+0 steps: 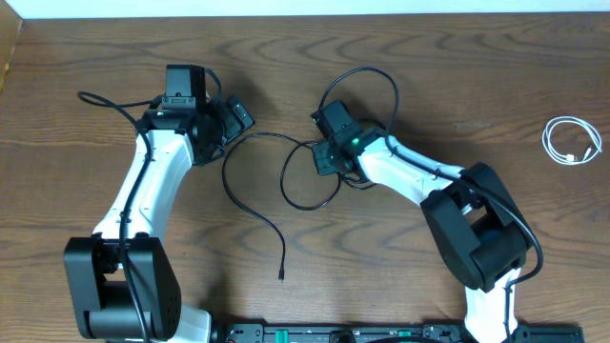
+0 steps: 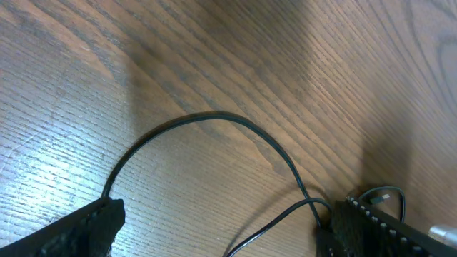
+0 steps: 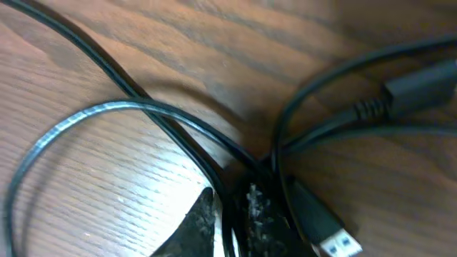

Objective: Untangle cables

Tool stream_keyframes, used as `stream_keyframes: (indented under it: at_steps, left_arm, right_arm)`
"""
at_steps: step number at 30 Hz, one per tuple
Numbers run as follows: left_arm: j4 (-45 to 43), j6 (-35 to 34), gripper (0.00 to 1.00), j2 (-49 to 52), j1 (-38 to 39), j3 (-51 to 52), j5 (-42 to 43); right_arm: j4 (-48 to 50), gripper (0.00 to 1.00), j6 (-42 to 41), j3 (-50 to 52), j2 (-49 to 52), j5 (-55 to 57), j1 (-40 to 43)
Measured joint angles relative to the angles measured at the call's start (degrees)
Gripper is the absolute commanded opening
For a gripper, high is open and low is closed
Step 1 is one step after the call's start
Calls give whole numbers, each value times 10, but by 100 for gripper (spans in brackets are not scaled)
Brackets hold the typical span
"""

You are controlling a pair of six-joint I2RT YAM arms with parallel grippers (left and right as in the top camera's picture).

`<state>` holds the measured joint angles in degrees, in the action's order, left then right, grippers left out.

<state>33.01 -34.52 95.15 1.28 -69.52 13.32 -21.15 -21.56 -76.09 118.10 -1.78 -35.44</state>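
Two thin black cables lie tangled at mid-table. One black cable [image 1: 250, 210] curves from beside my left gripper [image 1: 233, 122] down to a small plug [image 1: 282, 276]. The other black cable [image 1: 297, 198] loops under my right gripper [image 1: 322, 157]. In the right wrist view my right gripper [image 3: 228, 221] is slightly open around a black strand [image 3: 178, 135] where several strands cross; a USB plug [image 3: 332, 239] lies beside it. My left gripper [image 2: 221, 232] stands wide open over an arc of black cable [image 2: 214, 118]. A short white cable [image 1: 572, 141] lies coiled at the far right.
Thicker black cords [image 1: 105, 100] run from the robot arms. The table's back edge [image 1: 305, 11] is well behind both grippers. The arm bases [image 1: 124, 295] stand at the front edge.
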Motion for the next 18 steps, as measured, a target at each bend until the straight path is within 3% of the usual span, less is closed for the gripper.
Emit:
stream_keyframes:
  at_steps: [7,18]
  left_arm:
    - [0,0,98,0,0,0,0]
    - [0,0,98,0,0,0,0]
  right_arm:
    - [24,15,-6,0,0,-55,18]
    - [23,16,-20,0,5,-36,10]
